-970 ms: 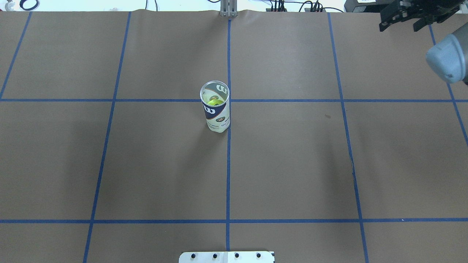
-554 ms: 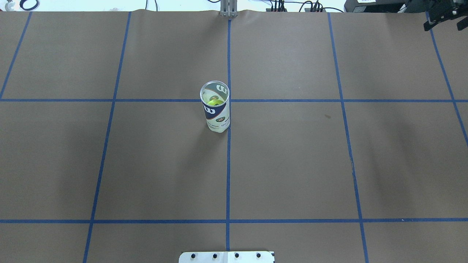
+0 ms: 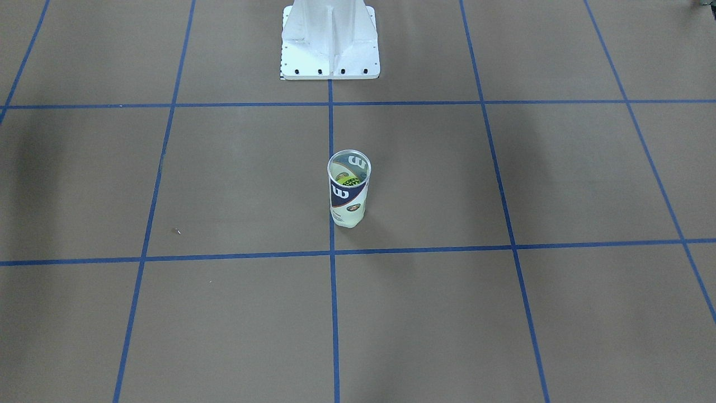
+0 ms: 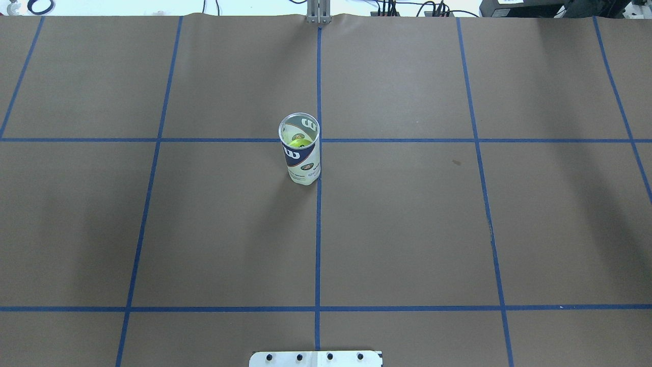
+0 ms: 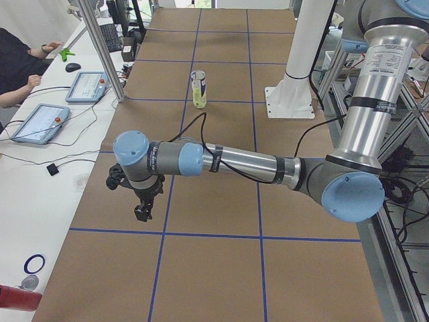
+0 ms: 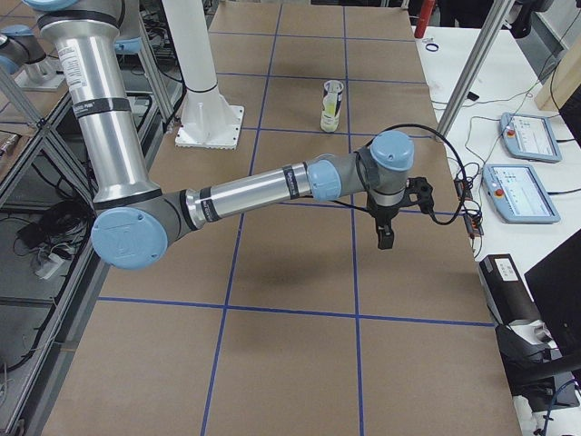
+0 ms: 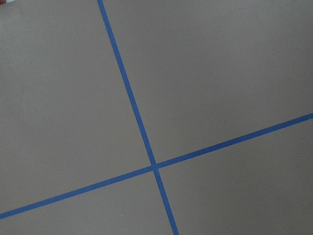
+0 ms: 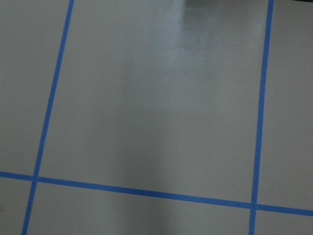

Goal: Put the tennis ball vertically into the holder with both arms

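The holder (image 4: 300, 158) is a clear can with a navy and white "W" label. It stands upright near the table's middle on the centre blue line and also shows in the front view (image 3: 348, 204) and both side views (image 5: 198, 90) (image 6: 332, 107). A yellow-green tennis ball (image 4: 296, 144) sits inside it, seen through the open top (image 3: 348, 180). My left gripper (image 5: 144, 206) hangs over the table's left end, far from the holder. My right gripper (image 6: 385, 238) hangs over the right end, also far away. Both show only in side views, and both are open.
The white pedestal base (image 3: 330, 56) stands at the robot's side of the table. Brown paper with blue tape grid lines (image 4: 318, 229) covers the table. Operators' tablets (image 5: 40, 124) (image 6: 519, 193) and aluminium posts (image 5: 100, 50) stand along the far edge. A person (image 5: 17, 64) sits there.
The right arm and gripper have moved out of the overhead view past its top right corner. The holder and ball have not moved.
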Robot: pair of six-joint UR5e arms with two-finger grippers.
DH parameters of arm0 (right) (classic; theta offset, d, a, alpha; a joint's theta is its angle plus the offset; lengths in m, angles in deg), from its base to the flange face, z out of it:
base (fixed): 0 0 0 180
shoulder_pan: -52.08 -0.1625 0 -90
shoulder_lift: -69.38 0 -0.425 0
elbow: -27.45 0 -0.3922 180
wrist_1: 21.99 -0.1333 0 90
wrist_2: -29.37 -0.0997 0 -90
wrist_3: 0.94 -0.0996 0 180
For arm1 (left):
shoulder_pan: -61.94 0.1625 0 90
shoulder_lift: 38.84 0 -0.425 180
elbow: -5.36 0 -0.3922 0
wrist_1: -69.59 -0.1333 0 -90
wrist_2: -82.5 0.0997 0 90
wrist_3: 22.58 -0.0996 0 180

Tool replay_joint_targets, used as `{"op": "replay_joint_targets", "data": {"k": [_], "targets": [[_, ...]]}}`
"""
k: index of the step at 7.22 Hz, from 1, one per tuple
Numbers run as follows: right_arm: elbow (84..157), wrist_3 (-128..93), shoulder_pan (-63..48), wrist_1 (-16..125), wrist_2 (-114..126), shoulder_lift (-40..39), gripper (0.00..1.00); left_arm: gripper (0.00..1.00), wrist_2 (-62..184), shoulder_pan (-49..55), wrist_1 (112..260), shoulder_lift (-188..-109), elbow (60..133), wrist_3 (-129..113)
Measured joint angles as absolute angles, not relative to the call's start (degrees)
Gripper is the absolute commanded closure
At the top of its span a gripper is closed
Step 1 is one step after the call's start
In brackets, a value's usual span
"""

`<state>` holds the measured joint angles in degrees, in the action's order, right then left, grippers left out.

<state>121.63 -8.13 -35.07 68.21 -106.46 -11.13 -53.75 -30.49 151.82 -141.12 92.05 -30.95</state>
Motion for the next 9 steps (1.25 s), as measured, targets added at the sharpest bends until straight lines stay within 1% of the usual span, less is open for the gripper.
{"op": "replay_joint_targets", "data": {"k": [3, 5, 9], "targets": [[121.7, -6.1, -37.2, 68.1, -106.9, -15.5, 0.01, 0.0, -53.5, -30.2, 157.6, -139.8, 90.9, -22.0], [121.4, -5.9, -37.3, 68.1, -106.2, -16.0, 0.01, 0.0, -52.6, -30.2, 160.9, -139.2, 92.0, -21.1], [118.5, -6.6, -37.3, 68.6, -106.0, -16.3, 0.01, 0.0, -47.6, -28.9, 160.4, -136.0, 93.2, -20.7]]}}
